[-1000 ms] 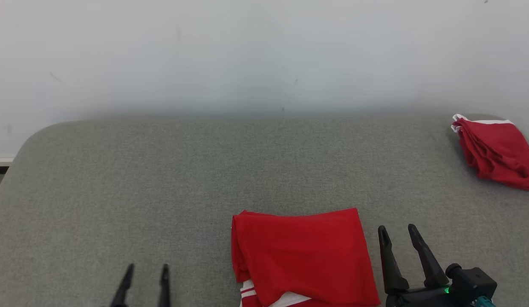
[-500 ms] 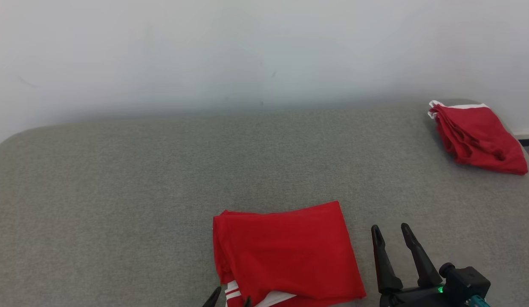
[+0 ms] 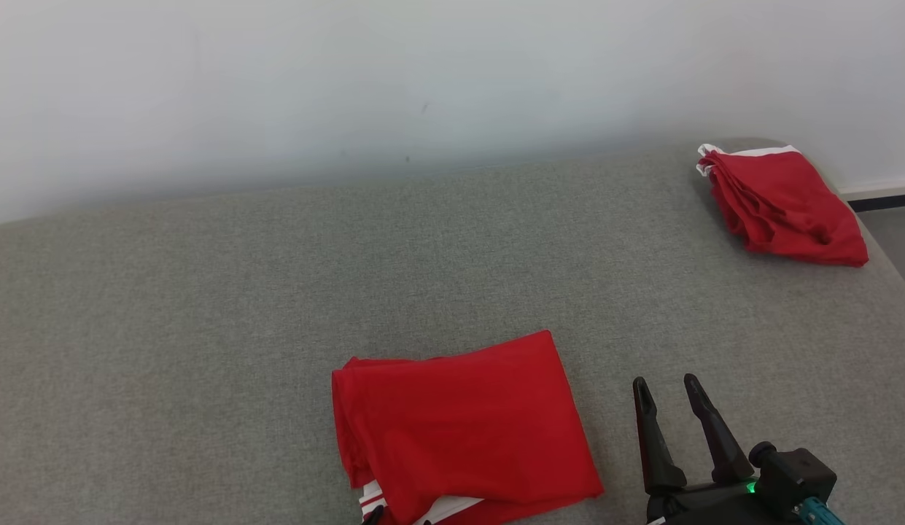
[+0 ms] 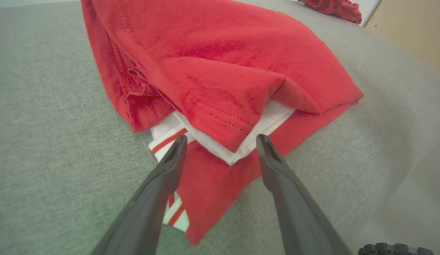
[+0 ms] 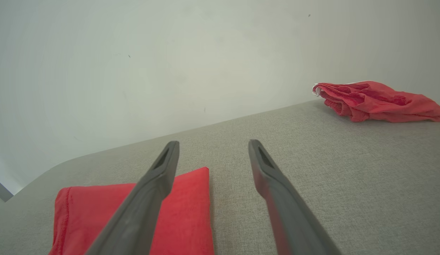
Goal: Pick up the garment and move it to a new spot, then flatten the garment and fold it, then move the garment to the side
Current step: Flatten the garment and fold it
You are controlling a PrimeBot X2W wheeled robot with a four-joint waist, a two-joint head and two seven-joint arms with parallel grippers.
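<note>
The garment (image 3: 459,423) looks soft, light, limp; I'd pinch its layers at 6 o'clock. Left gripper (image 4: 221,141) and right gripper (image 3: 667,390) stand wide, empty.

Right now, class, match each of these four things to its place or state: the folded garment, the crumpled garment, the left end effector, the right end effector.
1. folded garment
2. crumpled garment
3. left end effector
4. right end effector

A. open, over bare grey surface, right of the folded garment
B. far right corner
C. open, tips at the folded garment's near edge
D. front middle, lying flat

Pairs: 1-D, 2-B, 3-C, 4-A
</note>
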